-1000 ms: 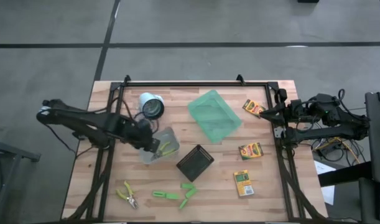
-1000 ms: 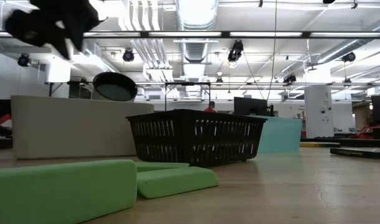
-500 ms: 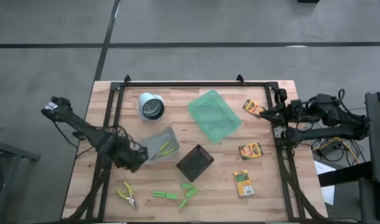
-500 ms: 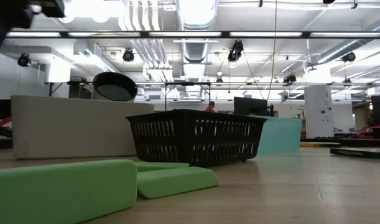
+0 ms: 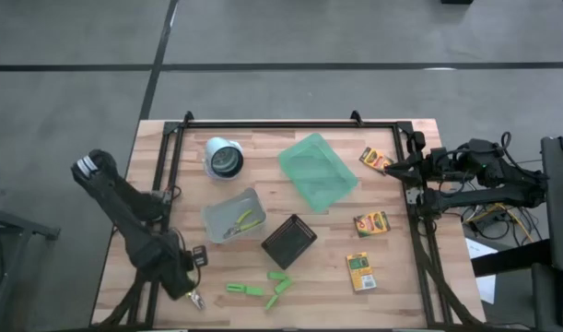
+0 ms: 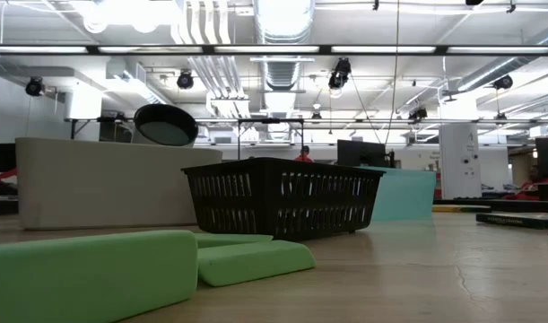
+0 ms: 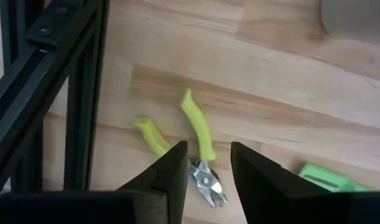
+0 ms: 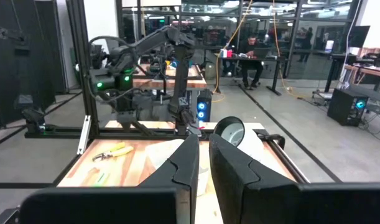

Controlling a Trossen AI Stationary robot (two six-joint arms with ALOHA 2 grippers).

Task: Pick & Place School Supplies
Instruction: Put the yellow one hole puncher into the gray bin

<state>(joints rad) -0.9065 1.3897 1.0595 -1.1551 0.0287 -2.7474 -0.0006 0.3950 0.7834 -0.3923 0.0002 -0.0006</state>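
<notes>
My left gripper [image 5: 186,284] hangs open over a yellow-green-handled tool [image 5: 195,298] lying flat near the table's near left corner. In the left wrist view its fingers [image 7: 207,152] stand on either side of the tool's metal jaws [image 7: 208,185] and touch nothing. A second such tool [image 5: 245,220] lies in the clear bin [image 5: 228,210]. Several green pieces [image 5: 246,289] lie near the near edge. Three crayon boxes [image 5: 375,160], [image 5: 370,223], [image 5: 359,271] lie flat on the right. My right gripper [image 5: 390,170] waits shut at the right edge.
A black basket [image 5: 288,242] stands mid-table, with a translucent green tray [image 5: 318,171] behind it and a white cup [image 5: 224,157] on its side at far left. A black frame rail [image 7: 78,93] runs close beside the left gripper. Green pieces [image 6: 85,269] fill the low view's foreground.
My left gripper has left the clear bin and swung toward the table's near left corner, coming down over the tool lying there. The tool in the bin has stayed where it was. The arm has passed out of the low view.
</notes>
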